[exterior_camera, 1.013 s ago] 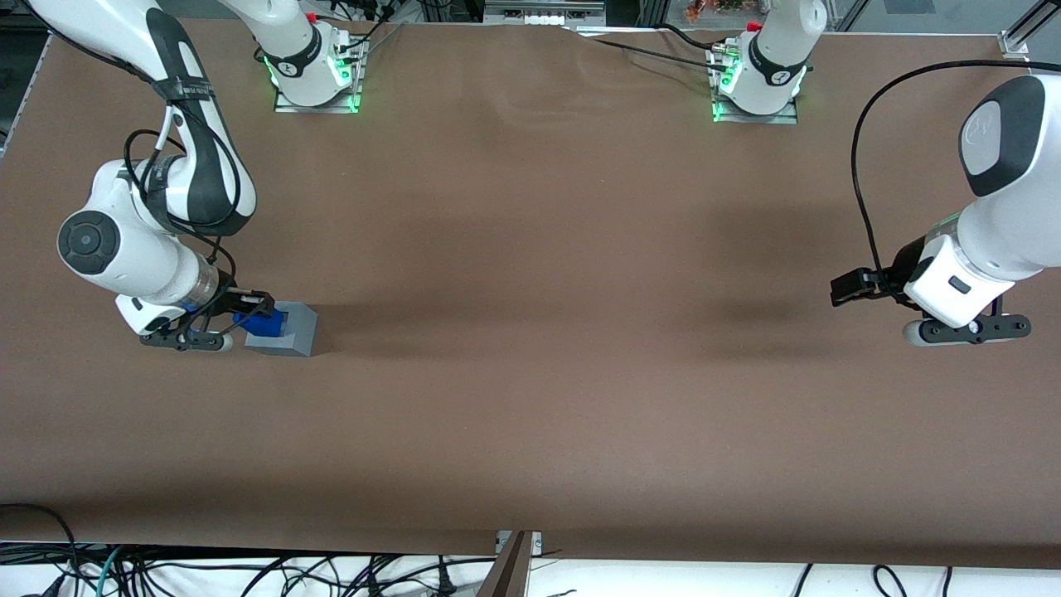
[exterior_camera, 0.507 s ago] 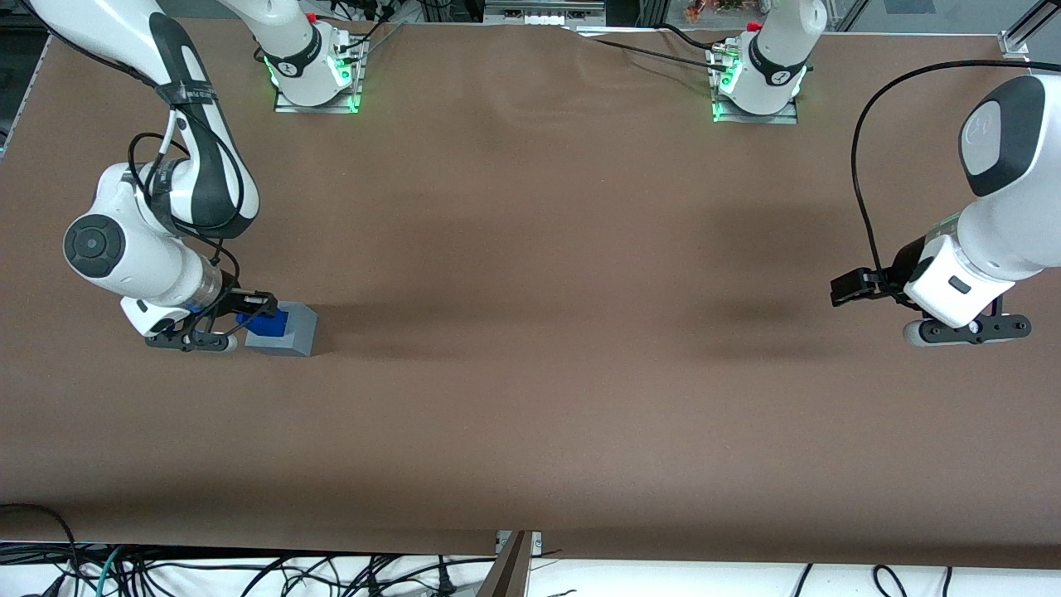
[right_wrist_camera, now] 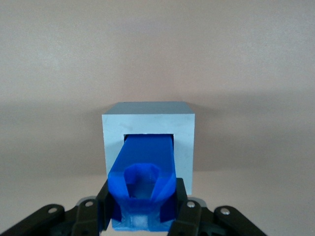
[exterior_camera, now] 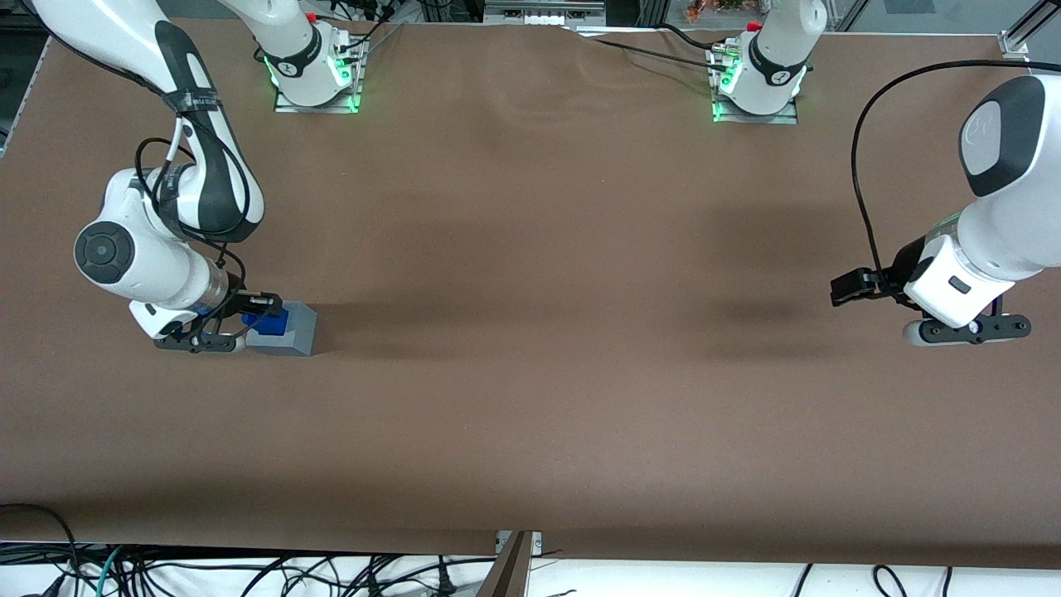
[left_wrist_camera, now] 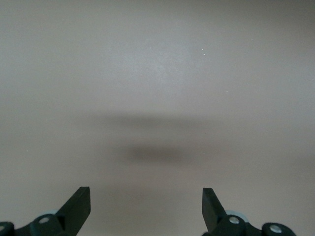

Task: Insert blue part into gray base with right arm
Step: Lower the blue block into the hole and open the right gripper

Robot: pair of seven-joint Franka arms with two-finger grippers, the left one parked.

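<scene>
Fingers (right_wrist_camera: 183,209) of gripper (exterior_camera: 253,311) pinching blue part (right_wrist_camera: 145,184), lower left of front frame, half inside gray base (right_wrist_camera: 147,120); seemingly light, rigid, best gripped by flat sides

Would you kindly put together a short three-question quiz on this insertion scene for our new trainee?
1. True or false: the blue part lies loose on the table, apart from the gripper.
2. Where does the blue part's leading end sit? A) in the recess of the gray base; B) beside the base; C) under the base.
3. Fill in: the gray base stands toward the ___ arm's end of the table.

Key: 1 false, the gripper is shut on it; 2 A; 3 working.
</scene>
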